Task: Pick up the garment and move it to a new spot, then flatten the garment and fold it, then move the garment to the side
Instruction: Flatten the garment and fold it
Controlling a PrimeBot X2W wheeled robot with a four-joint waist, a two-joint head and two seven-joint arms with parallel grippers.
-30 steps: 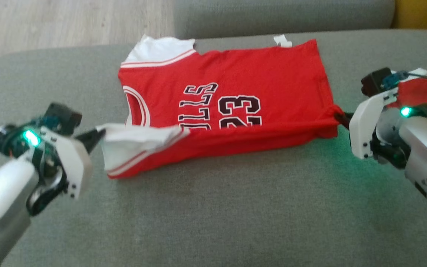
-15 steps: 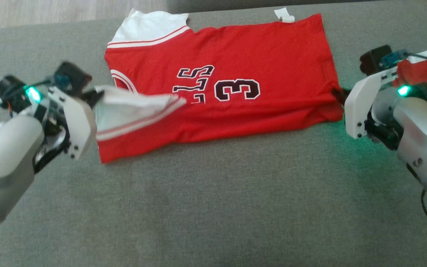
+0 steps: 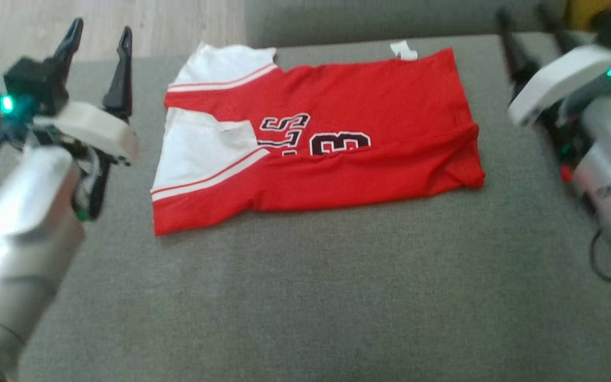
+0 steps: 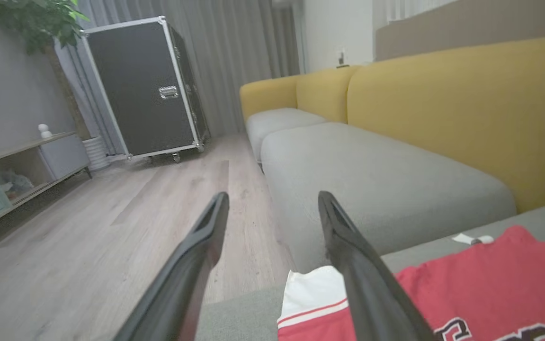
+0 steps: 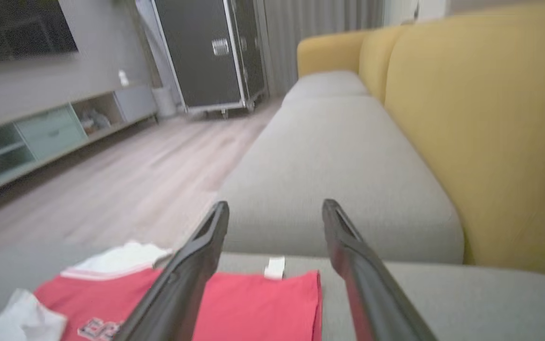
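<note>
The garment (image 3: pixel 347 101) is a red jersey with white sleeves and dark lettering, lying flat on the grey cushion (image 3: pixel 305 286). Its near edge is folded over onto itself, covering the lower part of the lettering. My left gripper (image 3: pixel 101 26) is raised to the left of the jersey, open, with nothing between its fingers. At the far right, beyond the hem, my right gripper (image 3: pixel 522 16) is blurred and also up off the cloth. In the left wrist view the left gripper (image 4: pixel 273 196) stands open to the left of the garment (image 4: pixel 480 279). The right gripper (image 5: pixel 276 203) stands open to the right of the garment (image 5: pixel 253 303).
A yellow sofa back (image 4: pixel 442 109) and a long grey seat (image 4: pixel 371 184) lie behind the cushion. Wooden floor (image 4: pixel 111 213) stretches left to a black flight case (image 4: pixel 144 90) and a low TV unit (image 5: pixel 40 137). A white label (image 3: pixel 403 50) sticks out at the jersey's far edge.
Both grippers opened, let go of the jersey's ends and lifted away from it. The folded near edge now lies on the garment. The head camera has shifted.
</note>
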